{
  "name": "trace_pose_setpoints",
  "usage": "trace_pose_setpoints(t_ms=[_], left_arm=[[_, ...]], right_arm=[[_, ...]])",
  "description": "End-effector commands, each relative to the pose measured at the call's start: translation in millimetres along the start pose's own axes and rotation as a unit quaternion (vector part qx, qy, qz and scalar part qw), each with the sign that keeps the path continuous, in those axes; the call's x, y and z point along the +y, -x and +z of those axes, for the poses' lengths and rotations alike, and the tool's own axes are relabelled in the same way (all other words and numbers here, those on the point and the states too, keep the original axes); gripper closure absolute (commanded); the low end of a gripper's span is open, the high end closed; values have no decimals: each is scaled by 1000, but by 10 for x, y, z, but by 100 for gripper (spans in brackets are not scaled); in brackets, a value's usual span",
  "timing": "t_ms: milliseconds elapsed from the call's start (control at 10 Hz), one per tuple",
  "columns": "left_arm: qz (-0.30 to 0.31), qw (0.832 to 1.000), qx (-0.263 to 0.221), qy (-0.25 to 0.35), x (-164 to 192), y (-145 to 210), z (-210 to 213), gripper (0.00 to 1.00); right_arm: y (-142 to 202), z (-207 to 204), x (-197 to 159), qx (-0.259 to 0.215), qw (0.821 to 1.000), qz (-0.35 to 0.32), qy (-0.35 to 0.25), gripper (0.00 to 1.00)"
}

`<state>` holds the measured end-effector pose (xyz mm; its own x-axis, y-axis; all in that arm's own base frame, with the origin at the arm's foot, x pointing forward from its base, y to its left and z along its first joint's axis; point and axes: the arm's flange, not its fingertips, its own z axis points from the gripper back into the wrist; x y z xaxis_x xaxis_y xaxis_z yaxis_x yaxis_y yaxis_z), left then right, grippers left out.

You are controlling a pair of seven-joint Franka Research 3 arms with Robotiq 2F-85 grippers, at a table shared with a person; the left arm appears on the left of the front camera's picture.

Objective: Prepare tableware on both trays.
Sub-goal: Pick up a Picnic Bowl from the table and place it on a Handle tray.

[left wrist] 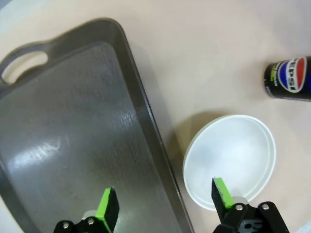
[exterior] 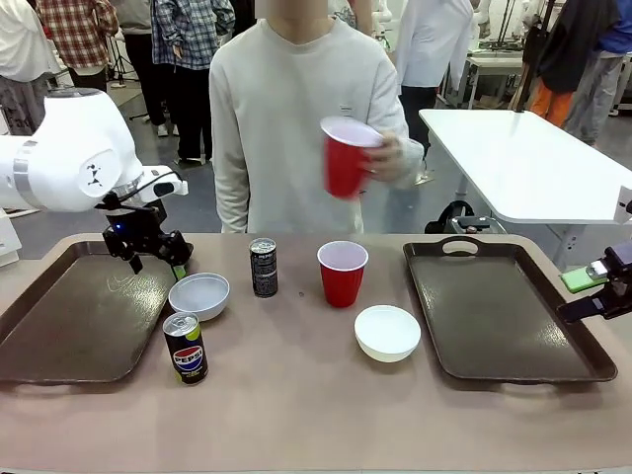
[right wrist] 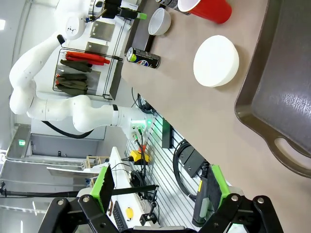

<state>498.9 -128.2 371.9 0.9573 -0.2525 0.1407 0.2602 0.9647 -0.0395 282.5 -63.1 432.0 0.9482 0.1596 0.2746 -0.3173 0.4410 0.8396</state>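
Both open in wrist views: right tool (right wrist: 160, 184), left tool (left wrist: 164, 196) over tray (left wrist: 73, 121) rim beside bowl (left wrist: 233, 155).

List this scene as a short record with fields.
Left tool: open, over the rim of the left dark brown plastic tray and one small round white bowl
Right tool: open, beside the right brown tray
On table: second white bowl, red plastic cup, slim black can, dark blue Pepsi can
Person's hand: second red cup, held up
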Motion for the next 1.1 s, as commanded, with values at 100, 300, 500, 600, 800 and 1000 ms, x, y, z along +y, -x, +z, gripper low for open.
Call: trace_pose_setpoints(t_ms=[100,300,500,600,800,1000], left_arm=[[-21,1000,14,-12,-64,-74,-207,0],[-33,999,27,-16,-138,-39,-285,18],[-32,999,25,-17,-149,-23,-279,36],[-32,999,24,-17,-152,-14,-285,47],[-31,999,24,-20,-163,0,-284,65],[-31,999,27,-22,-176,2,-299,83]], right_arm=[[-34,-5,3,-7,1000,6,-14,0],[-34,-5,3,-7,1000,6,-14,0],[-34,-5,3,-7,1000,6,-14,0],[-34,-5,3,-7,1000,6,-14,0],[-34,-5,3,-7,1000,6,-14,0],[-34,-5,3,-7,1000,6,-14,0]])
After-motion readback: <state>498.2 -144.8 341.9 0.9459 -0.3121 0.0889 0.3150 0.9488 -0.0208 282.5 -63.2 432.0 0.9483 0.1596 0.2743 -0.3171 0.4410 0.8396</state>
